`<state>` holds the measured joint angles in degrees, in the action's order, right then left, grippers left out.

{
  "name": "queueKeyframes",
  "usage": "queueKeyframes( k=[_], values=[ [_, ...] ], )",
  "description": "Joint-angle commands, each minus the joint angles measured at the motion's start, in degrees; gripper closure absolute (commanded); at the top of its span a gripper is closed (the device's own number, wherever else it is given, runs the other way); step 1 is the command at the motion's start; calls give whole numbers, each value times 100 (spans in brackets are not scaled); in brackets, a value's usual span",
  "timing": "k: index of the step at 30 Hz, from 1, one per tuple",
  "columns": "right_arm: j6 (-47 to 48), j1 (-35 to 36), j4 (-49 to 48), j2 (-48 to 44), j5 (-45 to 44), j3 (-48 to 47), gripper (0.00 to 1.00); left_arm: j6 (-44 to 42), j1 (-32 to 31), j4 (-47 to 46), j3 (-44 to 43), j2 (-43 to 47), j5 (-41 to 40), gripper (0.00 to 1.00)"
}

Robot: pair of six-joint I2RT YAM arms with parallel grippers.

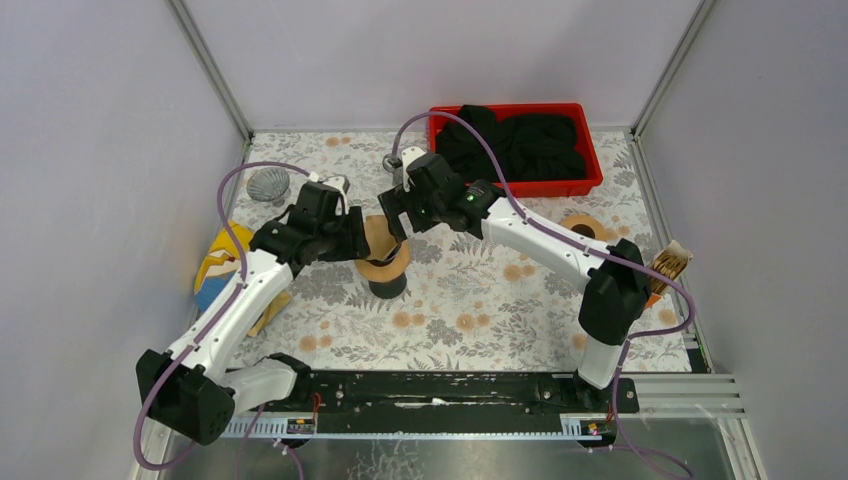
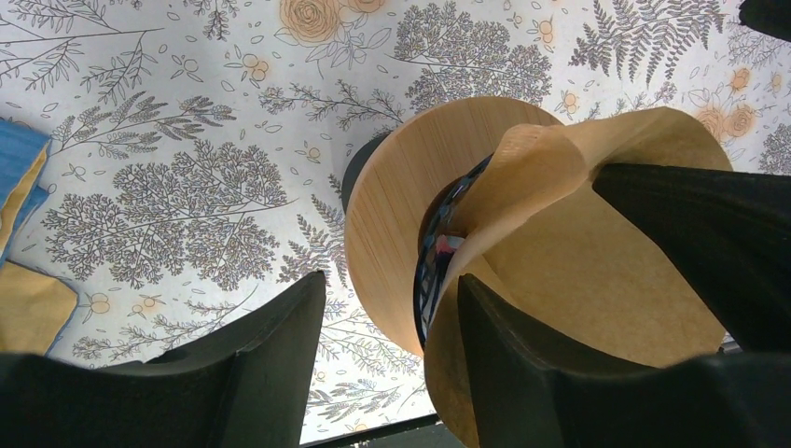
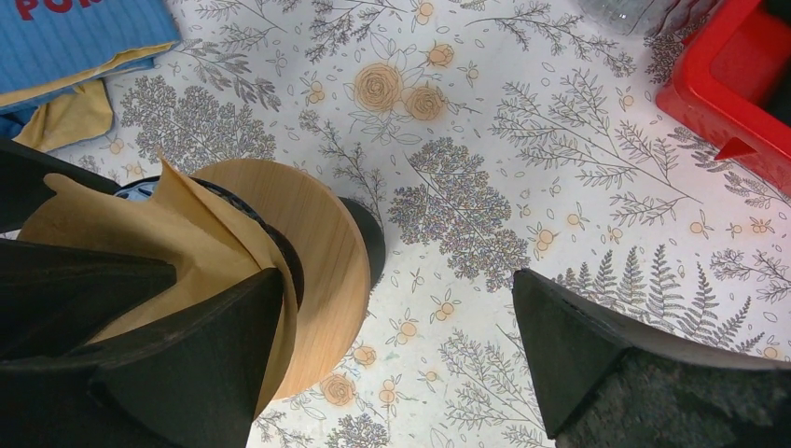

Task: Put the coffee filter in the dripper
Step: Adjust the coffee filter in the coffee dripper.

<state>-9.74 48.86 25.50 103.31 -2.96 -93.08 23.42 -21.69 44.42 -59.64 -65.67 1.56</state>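
Top view: the mounting rail point(image 1: 440, 388) is nearest, and both arms reach from it to the dripper point(image 1: 386, 268), which stands mid-counter point(image 1: 480, 310). The left end effector point(image 1: 352, 238) is at the dripper's left side and the right end effector point(image 1: 397, 226) is just behind-right of it. Both are down at the brown coffee filter point(image 1: 377, 236) poking out of the dripper's top. The red bin point(image 1: 590, 165) is well behind-right and not involved. Left wrist view: the left end effector point(image 2: 392, 285) has its fingers apart with nothing clamped, and the dripper's wooden collar point(image 2: 401, 215) shows in the gap. One finger is right at the coffee filter point(image 2: 597, 280), but I can't tell if it touches. The filter is inside the collar but stands high and creased, with one flap folded over. Right wrist view: the right end effector point(image 3: 394, 280) is also wide apart. One finger is at the filter point(image 3: 159, 233) and the other is over bare counter to the right of the dripper point(image 3: 322, 233). Judgement: the step is seating, since the paper is in the mouth but not bedded in the cone. The next move calls for a light push down and outward on the paper wall, without tearing it or tipping the dripper, then lifting both clear.
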Motion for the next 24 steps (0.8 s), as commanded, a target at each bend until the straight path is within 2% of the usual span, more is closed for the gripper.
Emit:
queueKeyframes(
  k=[1, 10, 24],
  values=[
    [48, -114, 76, 68, -113, -17, 0, -181, 51, 216, 25, -81, -113, 40],
    [29, -122, 67, 65, 1019, -294, 1, -182, 51, 40, 27, -215, 191, 40],
    [85, -115, 347, 819, 1442, -881, 0, -198, 51, 23, 22, -204, 220, 40]
  ],
)
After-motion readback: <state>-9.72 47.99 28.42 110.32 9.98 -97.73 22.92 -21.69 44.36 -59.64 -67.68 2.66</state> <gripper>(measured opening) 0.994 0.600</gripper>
